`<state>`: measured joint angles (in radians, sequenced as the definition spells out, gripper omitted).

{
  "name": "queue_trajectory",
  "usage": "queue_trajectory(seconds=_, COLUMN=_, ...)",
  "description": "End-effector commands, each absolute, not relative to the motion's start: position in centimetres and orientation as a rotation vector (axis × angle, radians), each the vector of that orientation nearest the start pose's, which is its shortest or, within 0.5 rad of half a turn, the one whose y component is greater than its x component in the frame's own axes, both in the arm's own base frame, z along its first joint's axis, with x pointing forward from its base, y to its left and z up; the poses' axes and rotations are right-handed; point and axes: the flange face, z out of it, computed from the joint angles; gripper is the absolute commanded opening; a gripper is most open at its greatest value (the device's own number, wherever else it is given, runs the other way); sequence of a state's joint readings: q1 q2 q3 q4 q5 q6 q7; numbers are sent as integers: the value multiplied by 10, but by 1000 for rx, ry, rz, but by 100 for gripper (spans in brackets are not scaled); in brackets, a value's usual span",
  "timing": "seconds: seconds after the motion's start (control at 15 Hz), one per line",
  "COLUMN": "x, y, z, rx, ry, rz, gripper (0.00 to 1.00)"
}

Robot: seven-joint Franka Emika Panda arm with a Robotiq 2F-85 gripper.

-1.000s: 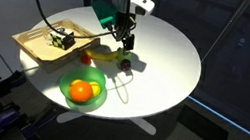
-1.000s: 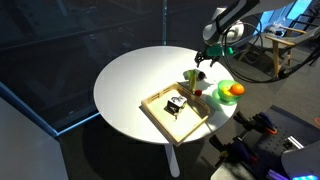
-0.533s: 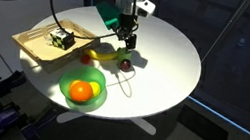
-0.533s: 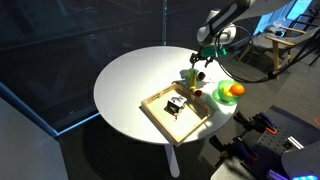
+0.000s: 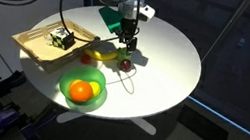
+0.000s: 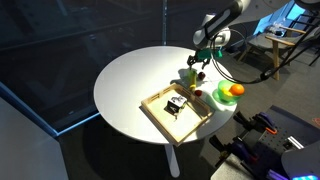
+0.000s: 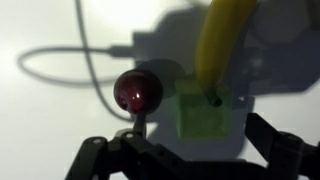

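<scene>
The gripper, jaws wide and empty, hangs beside the small red fruit lying next to the green block by the banana; it looks light, smooth and apt to roll, best pinched across its round middle, not the stem.

Glossy dark red stemmed fruit on white table, just beside small green cube, yellow banana tip meeting the cube

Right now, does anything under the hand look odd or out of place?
Nothing spilled or broken. The banana lies with its tip on the green block, and a loose cord loops across the table beside the red ball.
</scene>
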<state>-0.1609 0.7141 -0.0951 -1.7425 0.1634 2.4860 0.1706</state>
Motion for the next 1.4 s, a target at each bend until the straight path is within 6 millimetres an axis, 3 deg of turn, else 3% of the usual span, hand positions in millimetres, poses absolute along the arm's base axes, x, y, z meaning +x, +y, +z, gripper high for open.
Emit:
queue_trajectory(seconds=0.0, x=658, y=-167, z=168, rx=-2969, ry=820, rz=-31, gripper=100)
queue_trajectory(seconds=1.33, x=674, y=-163, z=149, rx=-2977, ry=802, rz=10, gripper=100)
